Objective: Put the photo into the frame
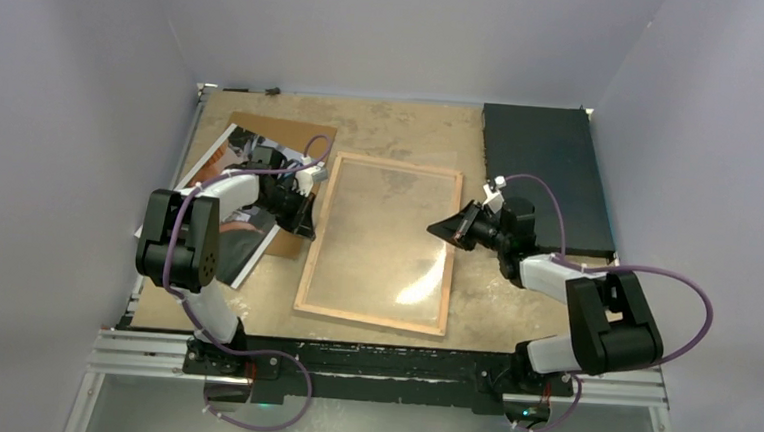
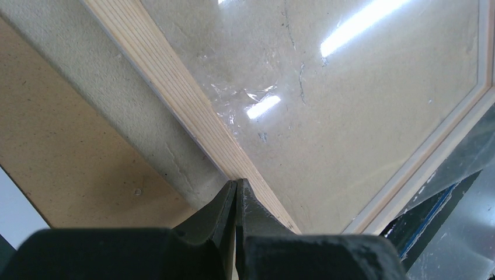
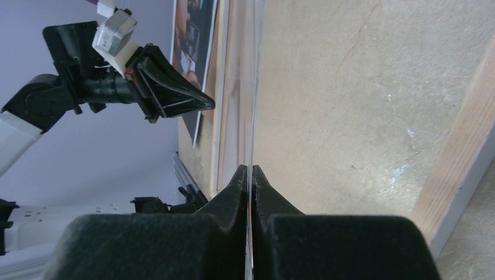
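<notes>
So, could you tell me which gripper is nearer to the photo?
Left. The left gripper hangs at the photo's right edge, by the frame; the right gripper is across the frame, near its right rail.

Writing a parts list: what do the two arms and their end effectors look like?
The left arm and right arm have bulky black joints, white shells and purple cables. The left end effector and right end effector are black two-finger wedges.

Right claw (image 3: pixel 250 170) (pinched closed) over frame (image 3: pixel 452 169).
</notes>
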{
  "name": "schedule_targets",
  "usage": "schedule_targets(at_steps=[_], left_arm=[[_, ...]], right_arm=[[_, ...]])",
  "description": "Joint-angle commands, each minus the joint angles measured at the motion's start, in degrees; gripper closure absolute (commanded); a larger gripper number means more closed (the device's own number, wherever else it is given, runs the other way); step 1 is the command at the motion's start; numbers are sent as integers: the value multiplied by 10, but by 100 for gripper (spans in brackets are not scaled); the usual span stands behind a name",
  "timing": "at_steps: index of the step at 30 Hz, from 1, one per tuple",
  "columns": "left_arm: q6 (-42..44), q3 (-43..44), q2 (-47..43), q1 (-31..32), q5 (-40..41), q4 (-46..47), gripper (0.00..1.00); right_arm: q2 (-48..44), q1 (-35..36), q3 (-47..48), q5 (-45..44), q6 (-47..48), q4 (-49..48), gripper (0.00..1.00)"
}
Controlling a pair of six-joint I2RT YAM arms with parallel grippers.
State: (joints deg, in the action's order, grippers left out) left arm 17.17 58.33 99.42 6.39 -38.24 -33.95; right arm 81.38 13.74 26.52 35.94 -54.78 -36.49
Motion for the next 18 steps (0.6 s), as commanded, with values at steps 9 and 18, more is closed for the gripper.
schedule_targets(at_steps=[9, 18], left_arm=[[10, -3, -6, 13, -12, 5, 100], [12, -1, -2, 15, -15, 3, 100]], right_arm=[[-10, 2, -16, 10, -49, -74, 100], [17, 2, -15, -3, -35, -60, 100]])
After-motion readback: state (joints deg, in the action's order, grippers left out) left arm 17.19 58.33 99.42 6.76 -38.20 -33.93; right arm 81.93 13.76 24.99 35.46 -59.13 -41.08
